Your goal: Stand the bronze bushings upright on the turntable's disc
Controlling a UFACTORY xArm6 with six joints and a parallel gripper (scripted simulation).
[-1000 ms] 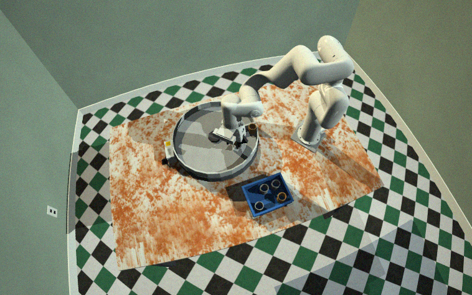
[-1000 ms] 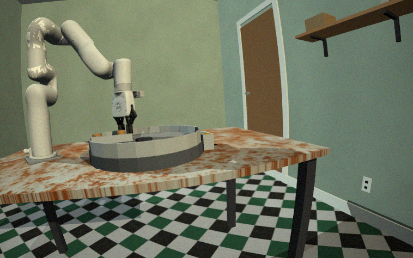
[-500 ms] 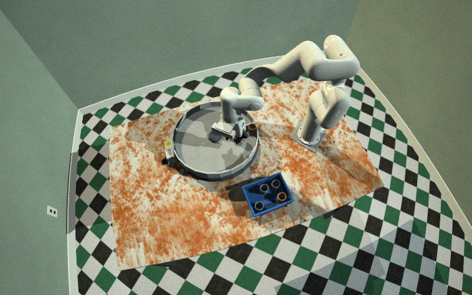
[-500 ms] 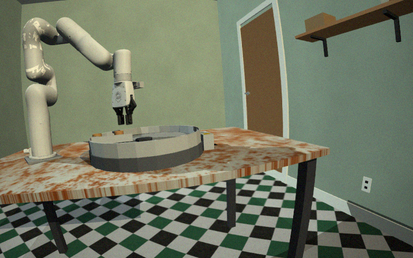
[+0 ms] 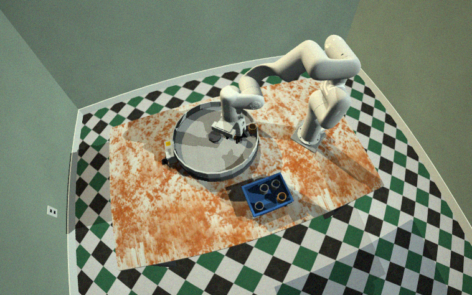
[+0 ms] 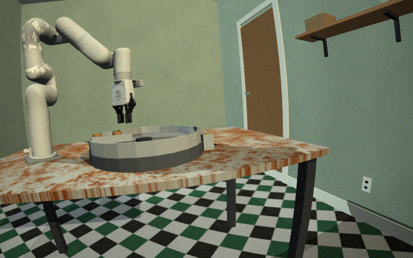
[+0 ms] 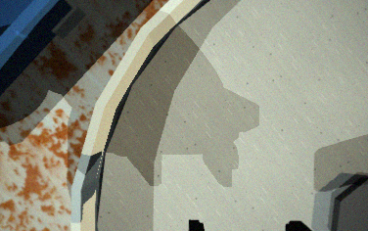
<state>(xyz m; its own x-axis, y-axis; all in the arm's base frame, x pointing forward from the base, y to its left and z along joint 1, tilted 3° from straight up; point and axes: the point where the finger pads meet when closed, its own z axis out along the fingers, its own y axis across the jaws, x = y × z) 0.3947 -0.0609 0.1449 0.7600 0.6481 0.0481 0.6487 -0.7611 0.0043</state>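
Note:
My gripper [image 5: 239, 137] [image 6: 125, 118] [image 7: 245, 227] is open and empty, raised above the right part of the turntable's disc [image 5: 202, 154] [image 7: 294, 73]. Two bronze bushings [image 6: 96, 134] [image 6: 116, 132] stand on the disc behind the rim. One of them shows in the top view [image 5: 252, 127]; the arm hides the other there. The dark hub [image 5: 214, 137] [image 6: 143, 139] is bare. The blue crate [image 5: 251, 203] [image 7: 22, 29] holds one bronze bushing [image 5: 282, 195] and three steel bushings [image 5: 264, 188] [image 5: 275, 183] [image 5: 258, 205].
The turntable has a raised rim [image 5: 180, 163] [image 6: 146, 148] [image 7: 105, 113] all round. A small control box [image 5: 167, 147] [image 6: 207, 140] sits against its left side. The arm's base [image 5: 307, 139] [image 6: 39, 156] stands at the table's right. The crate lies in front of the turntable.

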